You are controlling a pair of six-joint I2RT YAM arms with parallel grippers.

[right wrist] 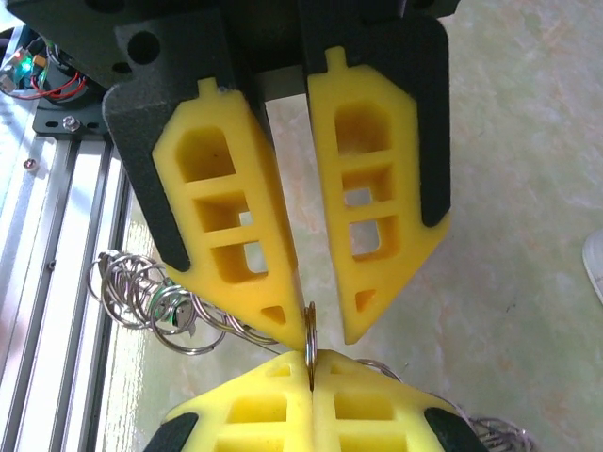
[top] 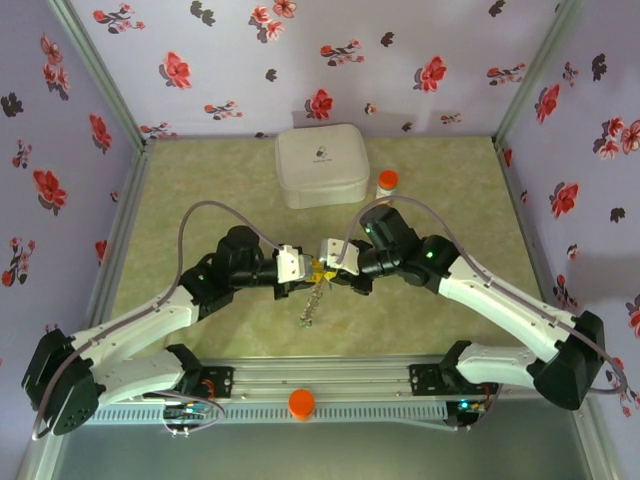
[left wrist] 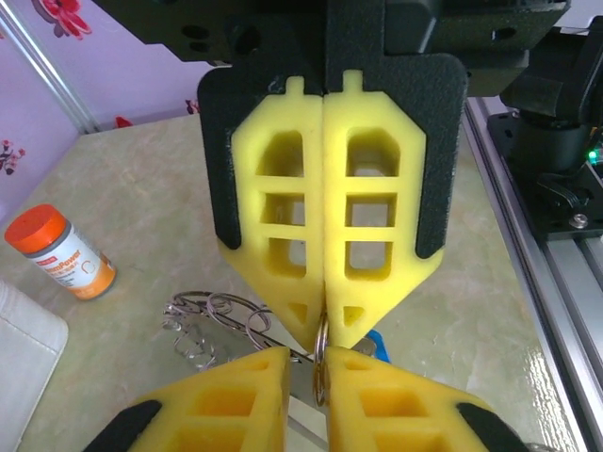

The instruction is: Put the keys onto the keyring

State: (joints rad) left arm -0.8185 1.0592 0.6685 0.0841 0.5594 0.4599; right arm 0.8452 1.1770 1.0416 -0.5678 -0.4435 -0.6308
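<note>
Right gripper (right wrist: pixel 311 377) clamped shut on one loop of the keyring (right wrist: pixel 151 301), presenting it edge-on above the middle of the worktop (top: pixel 200 190), towards its near edge. Left gripper (right wrist: pixel 325 320) slightly parted, tips straddling that loop, probably to thread a key. Blue key head (left wrist: pixel 374 341) largely hidden between the grippers; other keys indistinguishable.

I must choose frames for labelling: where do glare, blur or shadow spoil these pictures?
Top external: even light, but the keyring is tiny and indistinct. Left wrist: mild glare on the table at right. Right wrist: the rail is washed out; the metal ring in the right gripper looks sharp.
</note>
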